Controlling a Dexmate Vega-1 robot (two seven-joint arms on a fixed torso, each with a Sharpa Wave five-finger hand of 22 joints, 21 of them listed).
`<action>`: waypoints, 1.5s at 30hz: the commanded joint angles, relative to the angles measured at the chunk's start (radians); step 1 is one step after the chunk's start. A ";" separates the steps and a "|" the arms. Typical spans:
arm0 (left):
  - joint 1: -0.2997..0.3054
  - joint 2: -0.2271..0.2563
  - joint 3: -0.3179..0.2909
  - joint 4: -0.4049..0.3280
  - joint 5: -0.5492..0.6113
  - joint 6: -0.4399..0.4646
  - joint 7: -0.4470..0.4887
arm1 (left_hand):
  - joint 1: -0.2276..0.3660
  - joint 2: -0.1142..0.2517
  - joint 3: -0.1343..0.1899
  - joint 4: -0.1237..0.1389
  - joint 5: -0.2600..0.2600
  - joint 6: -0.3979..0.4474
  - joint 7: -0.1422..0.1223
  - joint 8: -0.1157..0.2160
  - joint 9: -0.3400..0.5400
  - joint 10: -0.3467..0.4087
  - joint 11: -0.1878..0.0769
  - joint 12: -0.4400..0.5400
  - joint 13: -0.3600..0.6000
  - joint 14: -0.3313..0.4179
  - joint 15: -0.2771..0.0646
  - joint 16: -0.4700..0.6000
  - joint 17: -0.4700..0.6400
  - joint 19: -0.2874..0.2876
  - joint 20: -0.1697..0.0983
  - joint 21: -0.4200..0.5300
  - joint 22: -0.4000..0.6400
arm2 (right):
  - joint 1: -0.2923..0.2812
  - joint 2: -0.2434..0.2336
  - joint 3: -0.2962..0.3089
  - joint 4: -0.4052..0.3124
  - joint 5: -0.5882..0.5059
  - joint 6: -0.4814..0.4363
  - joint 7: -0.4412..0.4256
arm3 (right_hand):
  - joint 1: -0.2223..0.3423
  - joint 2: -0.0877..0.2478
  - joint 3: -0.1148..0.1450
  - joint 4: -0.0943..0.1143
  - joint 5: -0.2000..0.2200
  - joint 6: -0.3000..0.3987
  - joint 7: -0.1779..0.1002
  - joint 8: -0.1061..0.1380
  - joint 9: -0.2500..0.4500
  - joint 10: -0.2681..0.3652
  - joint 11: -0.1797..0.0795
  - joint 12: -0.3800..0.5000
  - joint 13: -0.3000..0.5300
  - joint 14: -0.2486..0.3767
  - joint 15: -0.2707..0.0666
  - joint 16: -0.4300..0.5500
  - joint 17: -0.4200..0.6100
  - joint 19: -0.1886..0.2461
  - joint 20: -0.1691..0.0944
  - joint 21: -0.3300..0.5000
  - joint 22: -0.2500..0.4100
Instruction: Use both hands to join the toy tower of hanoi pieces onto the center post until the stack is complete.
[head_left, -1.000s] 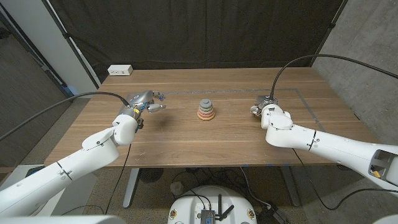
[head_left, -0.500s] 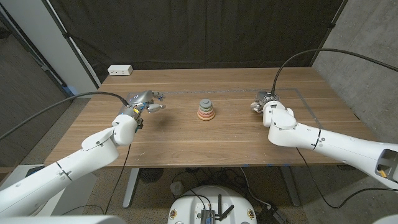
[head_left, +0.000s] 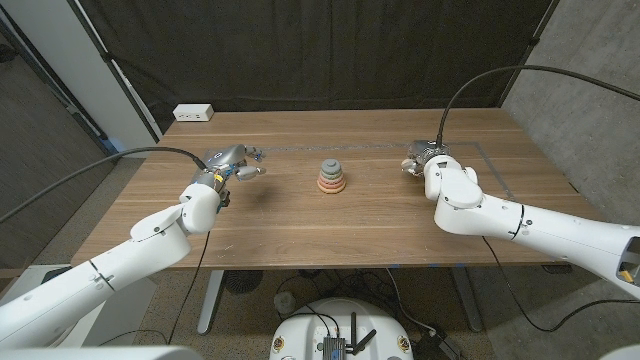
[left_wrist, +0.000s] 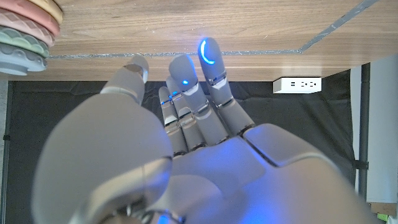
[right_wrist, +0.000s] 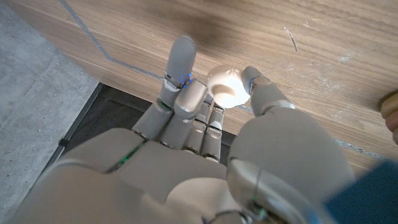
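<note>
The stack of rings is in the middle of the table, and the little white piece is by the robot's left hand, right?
Not quite. The stack of rings is in the middle of the table, but the little white piece is by the robot's right hand, between its fingertips. The right wrist view shows it. The left hand holds nothing.

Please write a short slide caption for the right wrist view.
Right hand holding a small white piece above the wooden table.
</note>
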 joint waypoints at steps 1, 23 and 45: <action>0.008 0.001 -0.003 -0.007 -0.003 0.002 0.003 | -0.006 0.002 0.011 0.000 0.007 0.014 0.001 0.000 0.001 0.007 0.002 -0.002 0.004 0.007 -0.001 0.001 0.003 0.003 -0.112 0.007 0.003 | -0.021 -0.019 0.036 -0.052 -0.046 0.018 0.047 | 0.021 0.010 0.007 0.002 0.006 0.014 -0.002 0.007 0.004 0.024 -0.018 0.001 0.006 0.012 0.000 0.004 0.005 0.006 -0.043 0.009 0.005; 0.023 0.006 -0.009 -0.019 0.002 0.010 0.012 | 0.004 -0.003 0.017 -0.004 0.008 0.015 0.000 -0.002 0.002 0.006 -0.001 -0.005 0.008 0.008 -0.001 0.000 0.004 0.006 -0.112 0.008 0.002 | -0.089 -0.031 0.142 -0.103 -0.094 0.146 0.110 | 0.023 0.010 0.008 0.002 0.008 0.006 -0.001 0.001 0.002 0.029 -0.021 -0.007 0.010 0.013 0.000 0.005 0.005 0.006 -0.043 0.008 0.004; 0.017 -0.002 -0.009 -0.022 -0.001 0.017 0.009 | 0.013 -0.005 0.024 -0.003 0.007 0.014 -0.001 -0.004 0.004 0.004 -0.001 -0.008 0.012 0.006 -0.001 -0.006 0.000 0.007 -0.113 0.011 0.001 | -0.145 0.010 0.256 -0.103 -0.144 0.359 0.165 | 0.027 0.010 0.007 0.001 0.009 0.007 0.001 -0.002 -0.001 0.032 -0.019 -0.016 0.014 0.011 0.000 0.002 0.002 0.010 -0.043 0.011 0.006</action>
